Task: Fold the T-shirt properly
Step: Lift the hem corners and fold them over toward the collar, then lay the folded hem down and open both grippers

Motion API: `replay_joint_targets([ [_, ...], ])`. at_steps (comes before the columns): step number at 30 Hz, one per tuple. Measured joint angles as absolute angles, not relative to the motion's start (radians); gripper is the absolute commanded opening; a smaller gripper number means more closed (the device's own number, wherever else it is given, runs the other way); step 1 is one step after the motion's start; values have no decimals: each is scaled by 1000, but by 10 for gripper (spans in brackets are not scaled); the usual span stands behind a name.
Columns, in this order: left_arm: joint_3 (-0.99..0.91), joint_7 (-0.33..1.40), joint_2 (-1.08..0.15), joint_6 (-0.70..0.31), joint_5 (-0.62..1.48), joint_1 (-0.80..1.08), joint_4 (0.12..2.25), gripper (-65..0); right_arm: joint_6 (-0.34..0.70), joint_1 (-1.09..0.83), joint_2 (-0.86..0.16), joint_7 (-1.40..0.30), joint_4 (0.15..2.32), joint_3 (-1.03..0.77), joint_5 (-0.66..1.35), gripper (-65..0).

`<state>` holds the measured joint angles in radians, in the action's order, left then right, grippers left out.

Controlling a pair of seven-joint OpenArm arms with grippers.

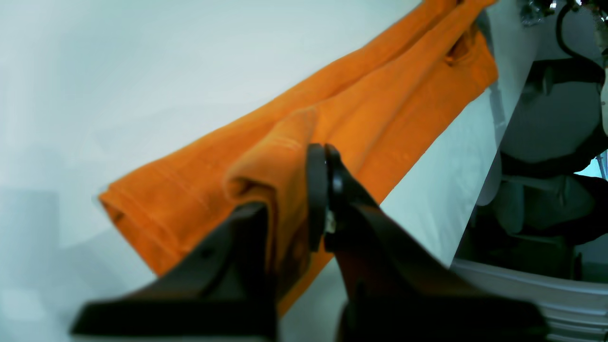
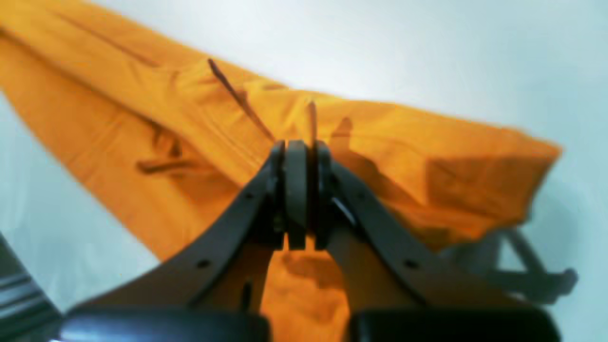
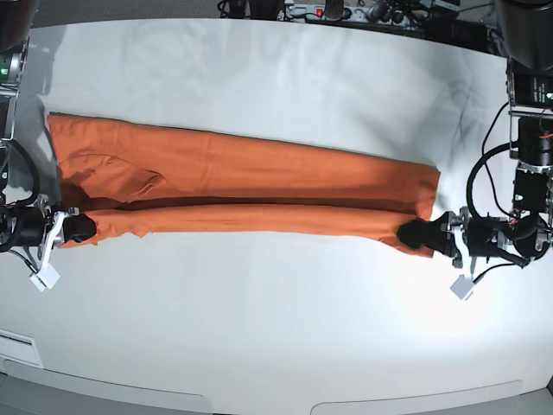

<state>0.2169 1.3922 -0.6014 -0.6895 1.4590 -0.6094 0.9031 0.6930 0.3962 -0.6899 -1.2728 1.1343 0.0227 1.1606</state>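
Note:
The orange T-shirt (image 3: 259, 186) lies stretched into a long narrow band across the white table, its near long edge folded over. My left gripper (image 3: 416, 234) is at the band's near right corner, shut on a bunched fold of the T-shirt (image 1: 380, 109); in the left wrist view the left gripper's (image 1: 326, 154) jaws press together with cloth draped over them. My right gripper (image 3: 79, 228) is at the near left corner. In the right wrist view the right gripper (image 2: 299, 148) is shut, with a thin ridge of the T-shirt (image 2: 427, 156) pinched between its pads.
The white table (image 3: 276, 328) extends toward the front edge. Cables and a power strip (image 3: 320, 12) line the back edge. Small white tags (image 3: 461, 286) hang beside each gripper. Robot bases stand at both sides.

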Motion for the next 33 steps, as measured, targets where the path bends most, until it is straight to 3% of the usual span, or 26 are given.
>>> replay_joint_targets([
  [17,217,1396,-601,-652,1459,-526,906,-650,693,324,-689,-1281,1137,23,1113,-650],
  [18,217,1396,-601,-652,1459,-524,906,-599,693,329,-689,-1259,1137,23,1089,-650],
  [19,217,1396,-601,-652,1459,-524,906,-518,693,332,-690,-1237,1137,23,1069,-639],
  [21,217,1394,-603,-651,1459,-529,906,-359,693,333,-690,-1215,1137,23,1038,-488],
  [23,217,1395,-603,-651,1460,-529,906,-277,693,332,-690,-1223,1137,23,1024,-327],
  [25,217,1395,-603,-651,1460,-529,906,-275,693,334,-691,-1227,1137,23,1036,-286],
  [31,217,1395,-604,-652,1459,-529,906,-275,693,399,-699,-1231,1137,23,1137,-288],
  [33,217,1395,-604,-651,1459,-533,906,-313,693,402,-715,-1231,1137,23,1251,-293],
])
